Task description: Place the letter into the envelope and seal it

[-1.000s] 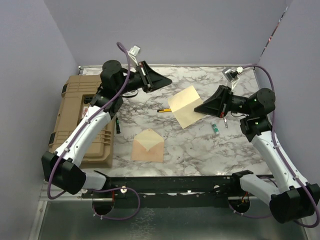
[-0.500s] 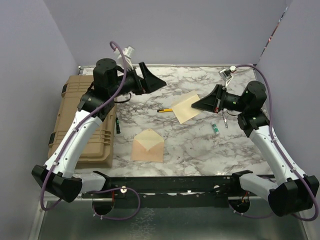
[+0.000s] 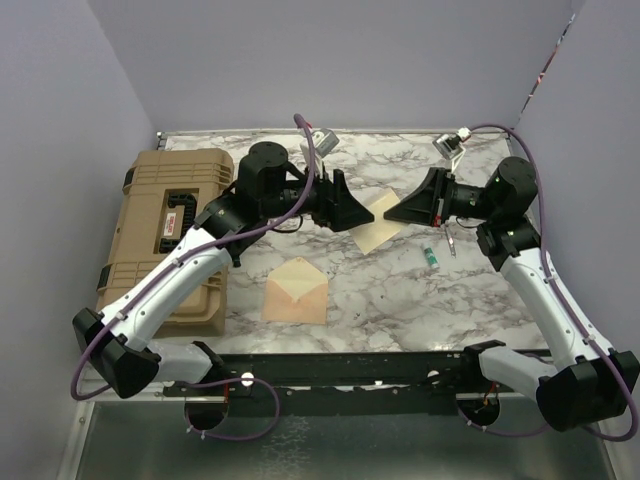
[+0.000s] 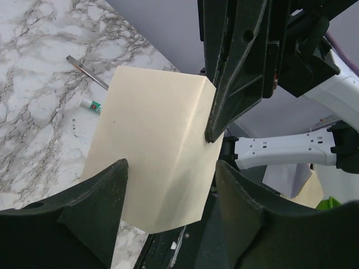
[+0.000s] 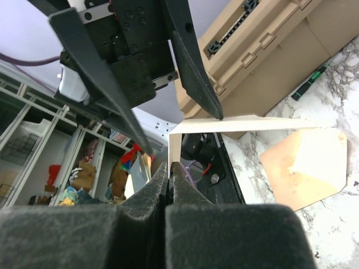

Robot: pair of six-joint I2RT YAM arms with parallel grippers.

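A flat pale cream rectangular paper letter is held above the white grey-veined marble tabletop, towards the far middle of it, between the two arms. It is tilted rather than flat, and a lengthwise crease can be seen running down it in the left wrist view.

The right gripper is clamped on one edge of the letter. Its two black fingers are pressed together with only the thin sheet between them, and in the left wrist view their tips are seen pinching the sheet's right-hand edge.

The left gripper is held with its jaws spread wide and nothing is gripped by it. It is pointed at the letter from the opposite side, and the near corner of the sheet is seen between its two fingers in the right wrist view. One fingertip is just at the sheet's upper edge, though whether contact is made cannot be told.

The small tan kraft paper envelope is laid flat on the tabletop nearer the arm bases, well apart from the letter, with a paler cream triangle showing at its far part.

A large tan hard plastic case is placed along the left side of the table. A small green-and-white object and a thin dark stick are seen on the marble near the right arm.
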